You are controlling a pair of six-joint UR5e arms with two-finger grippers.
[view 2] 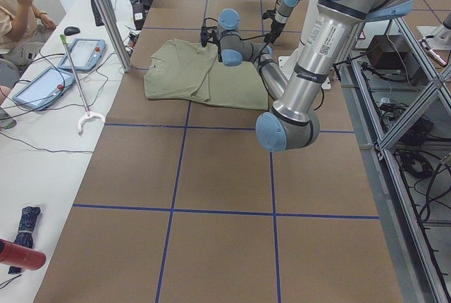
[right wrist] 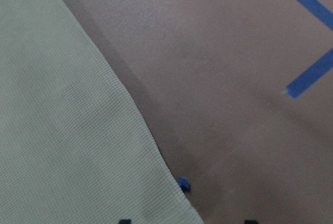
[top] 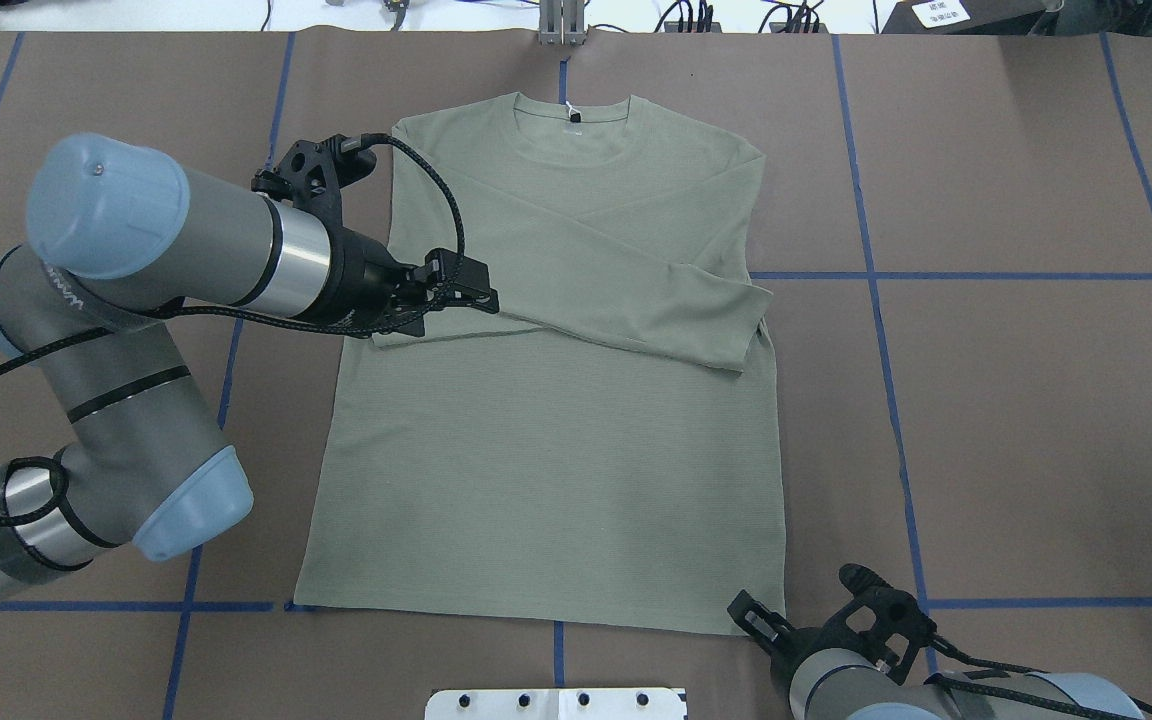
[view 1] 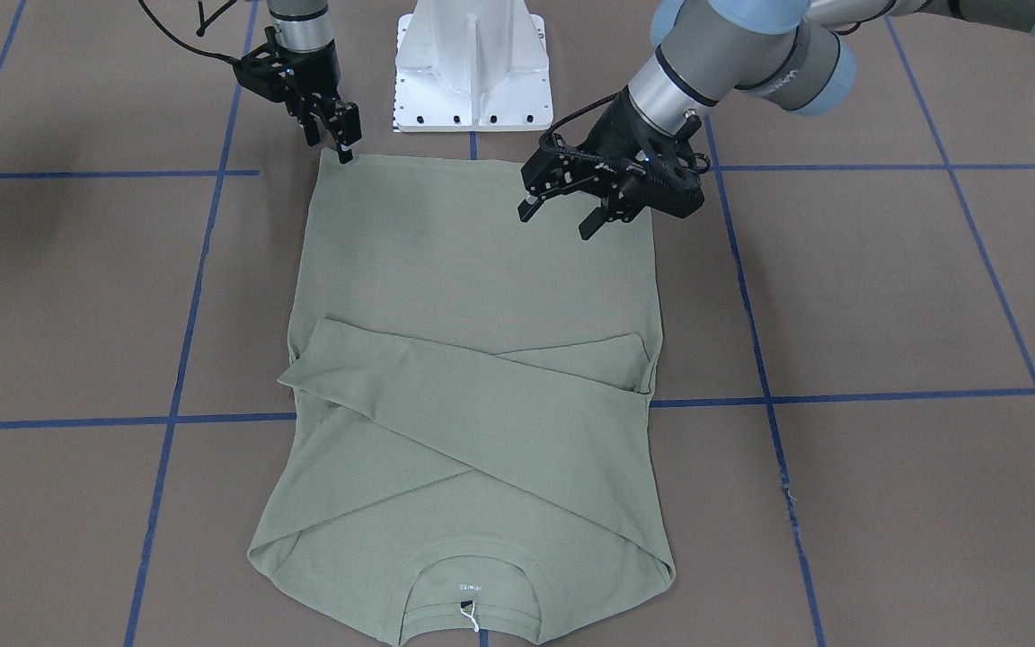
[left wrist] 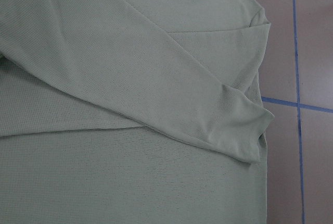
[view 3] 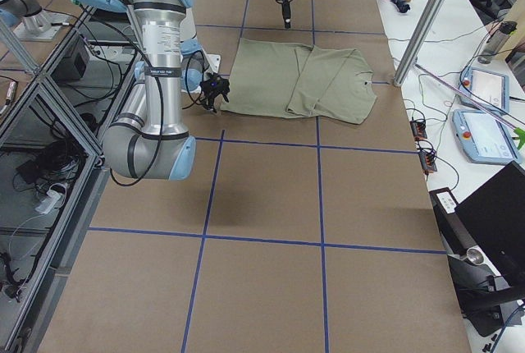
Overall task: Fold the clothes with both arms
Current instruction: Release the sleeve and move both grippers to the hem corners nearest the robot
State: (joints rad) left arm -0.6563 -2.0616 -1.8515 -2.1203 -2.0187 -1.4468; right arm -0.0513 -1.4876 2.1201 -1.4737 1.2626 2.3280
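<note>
Shirt (top: 536, 480) flat on bench (top: 986, 400), sleeves (top: 616, 260) crossed. Right tool (view 1: 333, 146) spread astride hem corner (right wrist: 166, 198), 5 o'clock overhead; left tool (view 1: 556, 220) spread, aloft at 9. Best: pinch both corners level.

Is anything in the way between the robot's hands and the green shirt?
Nothing visible is. The right gripper is at the shirt's hem corner, and the left gripper hangs open high over the shirt.

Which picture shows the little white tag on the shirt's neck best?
The front-facing view: the shirt lies neck-end nearest that camera, so the tag shows clearly. The overhead view shows it tiny at the far edge. Side views make it too small; wrist cameras miss it.
</note>
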